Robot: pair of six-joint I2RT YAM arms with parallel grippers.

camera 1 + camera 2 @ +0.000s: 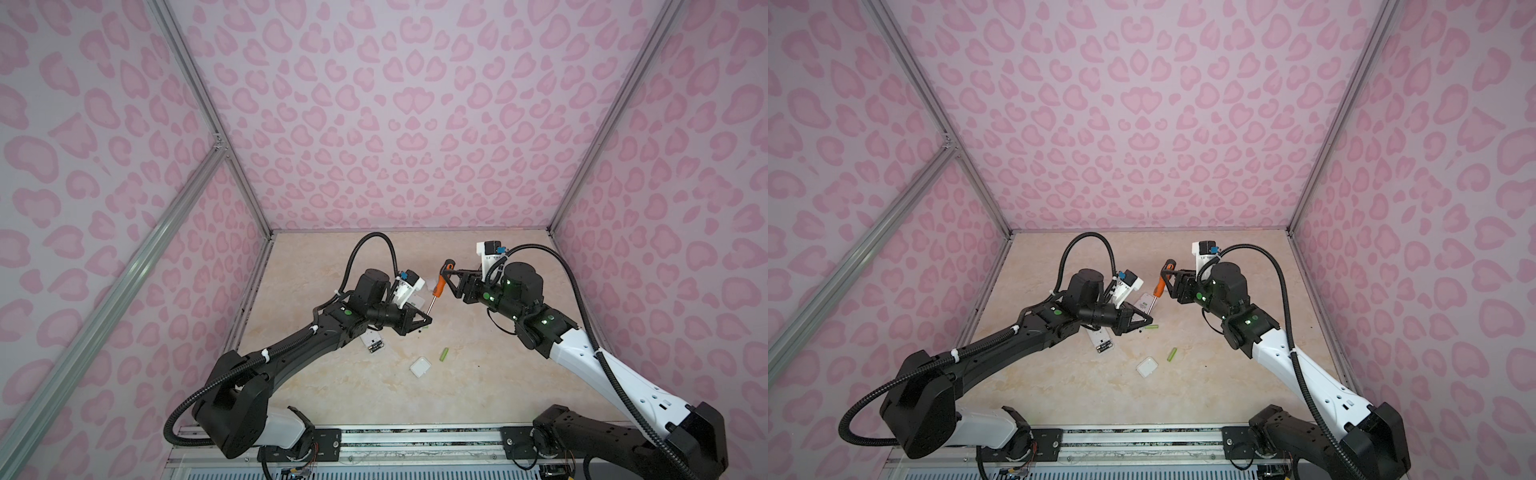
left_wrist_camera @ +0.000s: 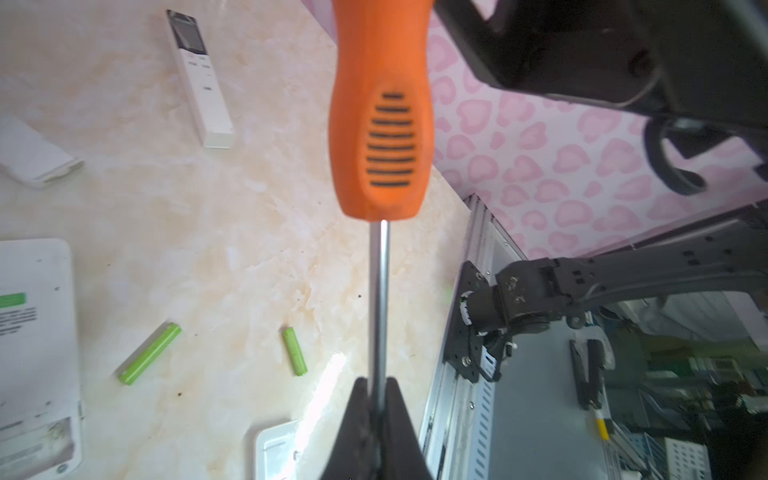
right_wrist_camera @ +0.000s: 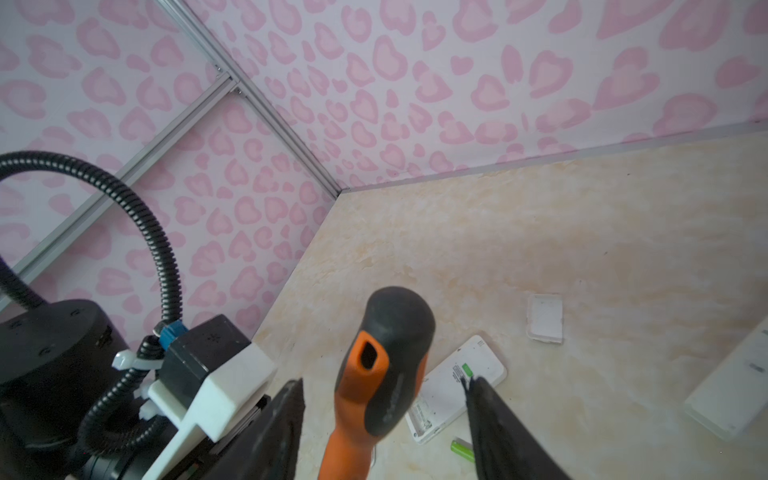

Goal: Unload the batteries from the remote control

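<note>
Two green batteries [image 1: 1172, 353] out so far, both flat on the table [image 1: 1225, 386], neither held. Nearer of the pair just beside the loose white cover [image 1: 1147, 367], long axis slanting from near-left to far-right in both top views. Farther battery [image 1: 1151, 327] just past the tip of the left gripper [image 2: 377, 384], lying almost crosswise. Cannot tell plus end from minus end on either: too small.

Left jaws pinched tight on the steel shaft of the orange screwdriver [image 2: 380, 104]. Right gripper [image 3: 384, 382] spread wide, with a clear gap on each side of the handle, gripping nothing.

Looks roughly midway. Under the left arm, a remote [image 1: 1102, 341] with its bay open and something dark inside, likely more cells to pry out. Slim remote [image 2: 199, 79] face up, back unseen, so perhaps untouched.
</note>
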